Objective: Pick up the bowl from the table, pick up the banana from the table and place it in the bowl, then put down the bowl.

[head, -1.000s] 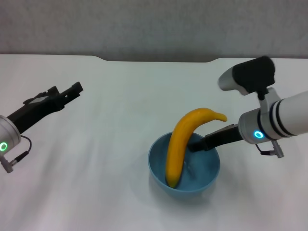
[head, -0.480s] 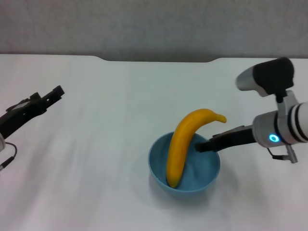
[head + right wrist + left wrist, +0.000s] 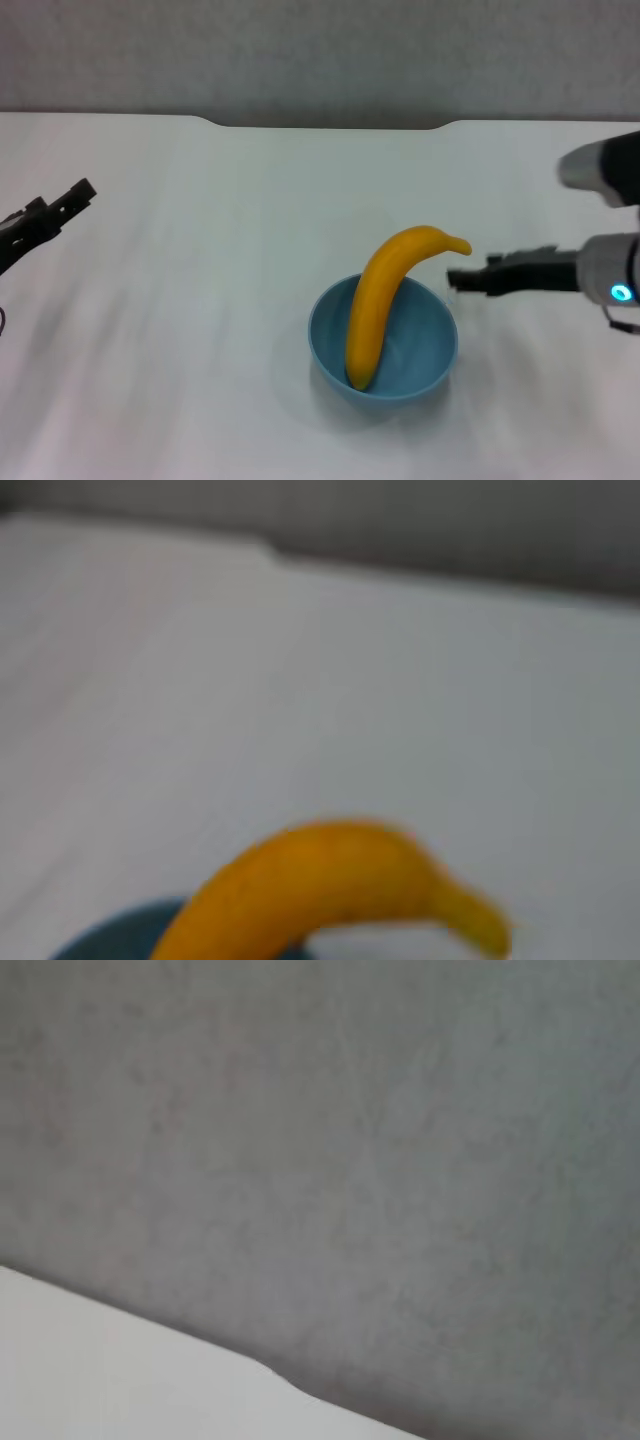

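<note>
The light-blue bowl (image 3: 410, 352) stands on the white table (image 3: 200, 300) in front of me, a little right of centre. The yellow-orange banana (image 3: 375, 300) stands on end in it, with its lower end on the bowl's floor and its curved top leaning out over the right rim. My right gripper (image 3: 456, 280) hovers just right of the bowl's rim, clear of it, open and empty. The right wrist view shows the banana's top (image 3: 330, 880) and a bit of the bowl's rim (image 3: 110, 935). My left gripper (image 3: 72, 195) is far off at the left edge, open and empty.
The table's notched far edge (image 3: 330, 124) runs along a grey wall. The left wrist view shows only that wall and a corner of the table (image 3: 80, 1390). Nothing else stands on the table.
My right gripper has come out of the bowl and drawn back to the right. My left arm has drawn back further left. The bowl and the banana stay put.
</note>
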Robot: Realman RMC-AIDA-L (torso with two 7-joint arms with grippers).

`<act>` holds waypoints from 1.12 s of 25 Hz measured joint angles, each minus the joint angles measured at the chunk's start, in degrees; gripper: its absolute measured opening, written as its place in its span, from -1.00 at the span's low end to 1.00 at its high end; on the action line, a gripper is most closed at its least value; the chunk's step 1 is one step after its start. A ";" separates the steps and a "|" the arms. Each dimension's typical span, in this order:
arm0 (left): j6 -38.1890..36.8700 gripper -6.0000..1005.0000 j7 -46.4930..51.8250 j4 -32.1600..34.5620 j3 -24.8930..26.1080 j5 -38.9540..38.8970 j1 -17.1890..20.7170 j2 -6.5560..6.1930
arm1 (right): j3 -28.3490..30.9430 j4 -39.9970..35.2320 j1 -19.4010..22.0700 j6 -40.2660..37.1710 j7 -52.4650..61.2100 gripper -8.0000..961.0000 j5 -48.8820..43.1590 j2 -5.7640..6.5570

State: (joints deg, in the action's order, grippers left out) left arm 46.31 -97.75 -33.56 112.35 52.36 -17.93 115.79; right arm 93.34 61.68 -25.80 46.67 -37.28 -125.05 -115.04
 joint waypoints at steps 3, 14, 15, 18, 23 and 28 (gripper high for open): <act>0.08 0.77 -1.02 0.69 0.97 -0.16 -0.19 0.24 | -1.89 6.13 4.98 -4.69 -2.88 0.43 1.61 -0.14; 0.03 0.77 -9.52 4.57 3.66 -2.47 -0.62 0.60 | -16.77 8.59 14.59 -30.66 -27.50 0.43 17.81 -0.19; 0.06 0.77 -10.82 5.35 3.77 -3.25 -0.78 0.60 | -18.22 8.09 14.62 -32.81 -28.90 0.42 18.65 -0.18; 0.12 0.77 -14.45 6.74 3.61 -5.33 -1.03 0.65 | -22.33 7.36 15.19 -39.71 -30.67 0.42 19.57 -0.19; 0.13 0.77 -15.58 7.61 3.43 -5.68 -0.96 0.77 | -30.34 7.21 17.02 -54.46 -30.44 0.42 19.42 -0.10; 0.12 0.77 -16.90 8.42 3.73 -5.70 -0.97 0.77 | -37.23 4.37 17.01 -68.41 -28.61 0.42 18.30 0.18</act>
State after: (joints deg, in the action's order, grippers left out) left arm 46.43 -114.65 -25.14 116.09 46.66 -18.90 116.56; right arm 56.11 66.05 -8.79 -21.74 -65.89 -106.75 -114.86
